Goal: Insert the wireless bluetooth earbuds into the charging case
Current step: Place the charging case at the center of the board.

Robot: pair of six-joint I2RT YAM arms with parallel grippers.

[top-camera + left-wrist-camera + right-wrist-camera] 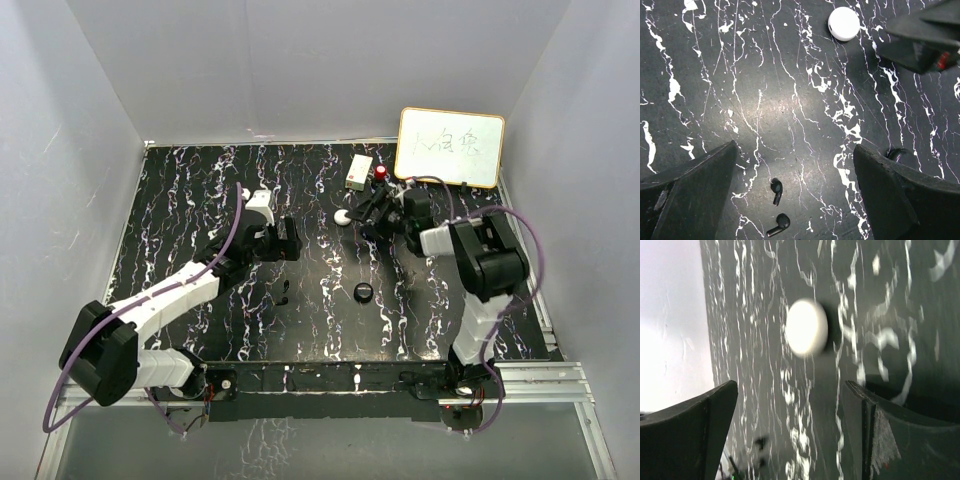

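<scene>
Two tiny black stemmed earbuds (pixel 776 188) (pixel 781 222) lie side by side on the black marbled table (pixel 180 200), apart from each other; in the top view they are a small dark speck (pixel 285 291). My left gripper (pixel 795 150) hovers above them, open and holding nothing (pixel 285 240). A closed white round puck (pixel 343 217), seemingly the charging case, rests on the table further back (pixel 844 23). My right gripper (pixel 364 214) is just right of it, open and not touching it (pixel 790 387); the puck (pixel 807 333) lies beyond its fingertips.
A black round puck (pixel 363 292) sits right of the earbuds, half hidden behind my left gripper's right finger (pixel 900 154). At the back stand a small white box (pixel 358 172), a red object (pixel 381 173) and a framed whiteboard (pixel 450 147). White walls enclose the table.
</scene>
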